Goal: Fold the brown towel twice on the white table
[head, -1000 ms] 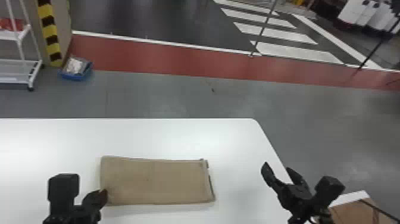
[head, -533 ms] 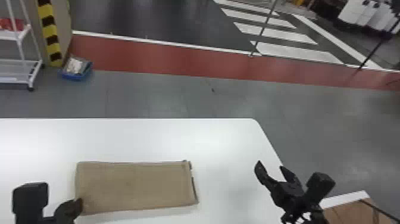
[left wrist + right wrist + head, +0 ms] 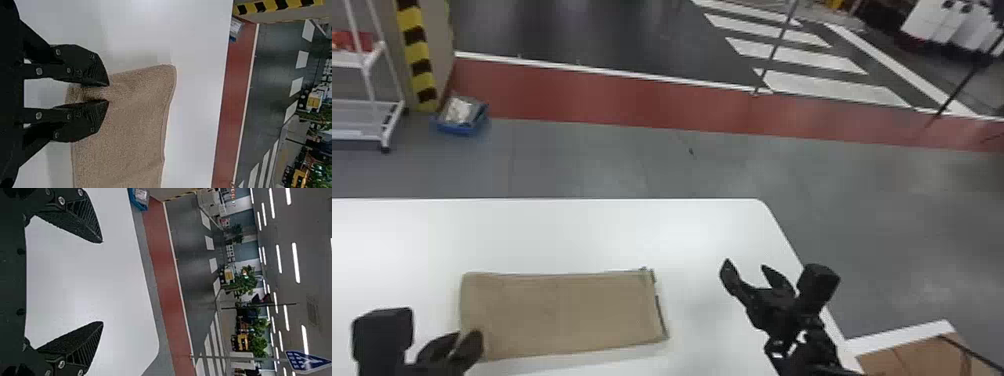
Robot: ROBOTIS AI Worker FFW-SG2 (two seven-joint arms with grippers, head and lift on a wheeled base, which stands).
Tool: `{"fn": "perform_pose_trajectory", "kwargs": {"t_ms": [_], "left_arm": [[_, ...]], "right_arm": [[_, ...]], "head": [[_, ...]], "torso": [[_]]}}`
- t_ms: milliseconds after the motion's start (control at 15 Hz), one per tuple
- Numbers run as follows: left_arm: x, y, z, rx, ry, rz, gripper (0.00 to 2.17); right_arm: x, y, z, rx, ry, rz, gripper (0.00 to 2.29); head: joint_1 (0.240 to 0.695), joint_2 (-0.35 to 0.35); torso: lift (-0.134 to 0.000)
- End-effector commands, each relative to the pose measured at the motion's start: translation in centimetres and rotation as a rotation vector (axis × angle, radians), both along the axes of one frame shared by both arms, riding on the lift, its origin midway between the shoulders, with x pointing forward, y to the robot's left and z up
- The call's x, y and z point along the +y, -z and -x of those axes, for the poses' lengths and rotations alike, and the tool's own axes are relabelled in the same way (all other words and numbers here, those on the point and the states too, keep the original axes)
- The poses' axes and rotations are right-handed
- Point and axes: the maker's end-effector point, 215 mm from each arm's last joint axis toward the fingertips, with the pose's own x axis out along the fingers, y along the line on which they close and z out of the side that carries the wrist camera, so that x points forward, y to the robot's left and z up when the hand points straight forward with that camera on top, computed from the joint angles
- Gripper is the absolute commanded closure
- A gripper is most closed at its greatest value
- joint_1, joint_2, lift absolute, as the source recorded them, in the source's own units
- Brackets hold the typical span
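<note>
Grey floor (image 3: 642, 165) spreads beyond one white counter (image 3: 572, 230), crossed by one red band (image 3: 612, 95) with dark paving behind it. On the far left stand one white shelf unit (image 3: 354, 120) and one yellow-and-black striped post (image 3: 416, 47), with one blue box (image 3: 461, 130) on the floor near the post's foot. One brown towel (image 3: 567, 310) lies on the counter as a long, low rectangle, towards the left of the head view and clear of the far edge, with dark edging at its right end.

Two grippers are present, one at each side of the towel. The left gripper (image 3: 466, 334) is at the towel's left end, near its lower corner in the head view. Its jaws stand a narrow gap apart, and in the left wrist view a ridge of the cloth sits between them, the rest spreading out past their tips. Whether they press on that ridge, one cannot tell. The right gripper (image 3: 746, 266) is over the counter near its right edge, its jaws wide apart and holding nothing; the towel lies to their left, apart from them.
</note>
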Motion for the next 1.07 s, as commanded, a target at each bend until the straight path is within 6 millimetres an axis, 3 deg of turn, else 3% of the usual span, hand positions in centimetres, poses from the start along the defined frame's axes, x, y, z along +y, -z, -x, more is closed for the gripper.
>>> {"fn": "perform_pose_trajectory", "kwargs": {"t_ms": [0, 67, 200, 267, 333, 467, 600, 800, 933, 1000], "left_arm": [[1.1, -2.8, -1.4, -0.094, -0.03, 0.011, 0.01], [1.9, -3.9, -1.9, -0.132, -0.045, 0.009, 0.01], [3.3, -8.3, -3.4, -0.314, -0.064, -0.036, 0.01], [3.0, -10.0, -3.5, -0.387, -0.05, -0.052, 0.01], [2.1, -10.4, -3.4, -0.408, -0.012, -0.053, 0.02], [0.3, -9.4, -3.3, -0.391, 0.069, -0.009, 0.03], [-2.7, -6.8, -3.5, -0.337, 0.138, 0.015, 0.03], [-4.9, -3.2, -3.9, -0.274, 0.182, -0.01, 0.12], [-5.7, -1.3, -4.7, -0.246, 0.203, -0.03, 0.7], [-5.9, -0.7, -5.0, -0.235, 0.197, -0.032, 1.21]], "right_arm": [[3.8, 1.8, -0.8, 0.071, -0.043, 0.005, 0.22], [5.5, 3.0, -0.8, 0.115, -0.057, 0.007, 0.22], [8.6, 5.3, -1.1, 0.231, -0.093, 0.045, 0.29], [9.7, 5.8, -1.2, 0.258, -0.106, 0.045, 0.29], [10.9, 5.5, -1.9, 0.26, -0.122, 0.052, 0.29], [12.8, 6.0, -2.1, 0.29, -0.15, 0.064, 0.29], [13.7, 6.9, -1.9, 0.351, -0.159, 0.079, 0.29], [13.9, 6.9, -1.7, 0.348, -0.165, 0.081, 0.29], [13.6, 6.6, -1.6, 0.331, -0.161, 0.077, 0.29], [13.2, 6.7, -1.3, 0.33, -0.156, 0.072, 0.29]], "head": [[0.695, -0.317], [0.695, -0.3], [0.695, -0.235], [0.695, -0.212], [0.695, -0.186], [0.695, -0.159], [0.695, -0.155], [0.695, -0.17], [0.695, -0.181], [0.695, -0.187]], "torso": [[0.0], [0.0], [0.0], [0.0], [0.0], [0.0], [0.0], [0.0], [0.0], [0.0]]}}
